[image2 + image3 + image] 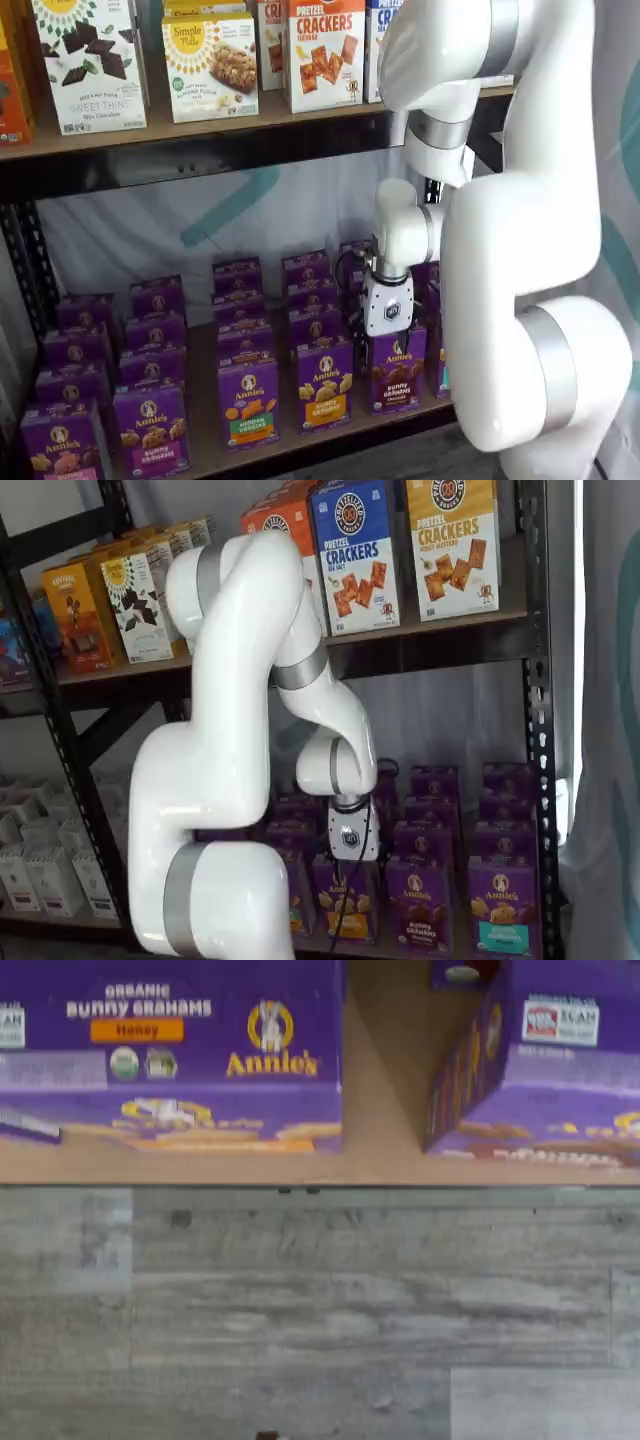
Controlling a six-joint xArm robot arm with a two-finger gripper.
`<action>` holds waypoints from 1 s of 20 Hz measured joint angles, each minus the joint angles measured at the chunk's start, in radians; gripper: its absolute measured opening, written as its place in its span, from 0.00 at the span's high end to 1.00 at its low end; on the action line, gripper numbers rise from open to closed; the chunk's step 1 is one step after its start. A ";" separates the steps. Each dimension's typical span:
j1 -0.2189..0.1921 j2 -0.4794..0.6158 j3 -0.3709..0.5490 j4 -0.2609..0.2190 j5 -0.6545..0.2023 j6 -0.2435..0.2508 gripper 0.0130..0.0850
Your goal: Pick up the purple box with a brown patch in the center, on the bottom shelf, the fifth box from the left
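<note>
Upper shelf [200, 125] carrying cracker boxes: a white Sweet Thins box [90, 60], a Simple Mills box [212, 65], a red-and-white Pretzel Crackers box [325, 50]; in a shelf view also a blue Pretzel Crackers box [355, 555] beside a yellow one [455, 545]. Lower down, a Honey carton [170, 1055] standing near the board's edge, above grey plank floor [320, 1310]. Small white boxes [45, 860] on a rack far to the side

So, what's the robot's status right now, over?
Gripper open, hanging over the purple box. Box on bottom shelf, not gripped. Neighbouring carton close beside.
</note>
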 joint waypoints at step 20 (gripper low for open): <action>-0.099 0.269 -0.350 -0.035 0.083 -0.064 0.00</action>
